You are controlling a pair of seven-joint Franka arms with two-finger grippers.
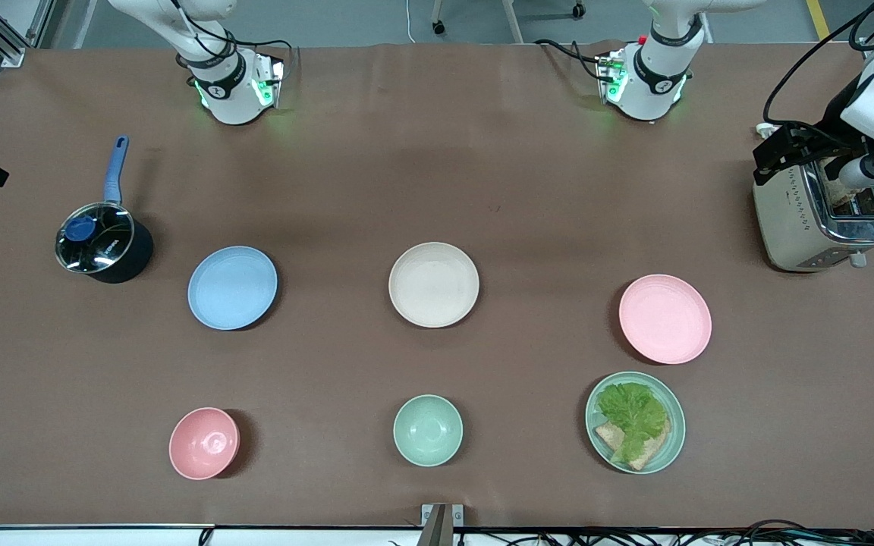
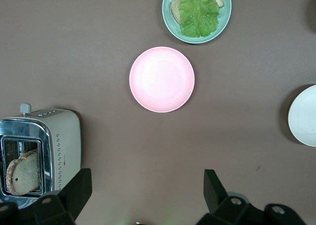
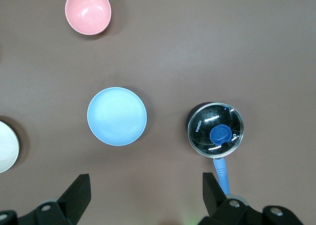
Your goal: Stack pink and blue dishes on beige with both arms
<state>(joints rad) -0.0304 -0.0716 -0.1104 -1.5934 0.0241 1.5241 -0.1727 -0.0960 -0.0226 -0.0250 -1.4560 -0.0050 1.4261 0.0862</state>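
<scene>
Three plates: blue plate (image 1: 232, 287), beige plate (image 1: 433, 284) and pink plate (image 1: 664, 318) lie in a row across the table, well apart, none stacked yet.
Beige plate: sits in the middle of the row, between the two bases, so either arm can likely reach it; that suits it as the stack's base.
Blue plate: lies toward the right arm's end, beside the lidded pot (image 1: 103, 244) and farther from the front camera than the pink bowl (image 1: 204, 443); it looks like the right arm's share.
Pink plate: lies toward the left arm's end, farther from the front camera than the green plate (image 1: 635, 421) of lettuce and toast, near the toaster (image 1: 820, 216); it looks like the left arm's share.
Left gripper (image 2: 145, 185): hangs high over bare table near toaster and pink plate, fingers spread wide, holding nothing.
Right gripper (image 3: 145, 185): hangs high over bare table near the blue plate and pot, fingers spread wide, empty.
Green bowl (image 1: 428, 430): stands nearer the front camera than the beige plate, out of the way.
Stage: judged as the start; each arm seems poised above its own plate to look before descending.
</scene>
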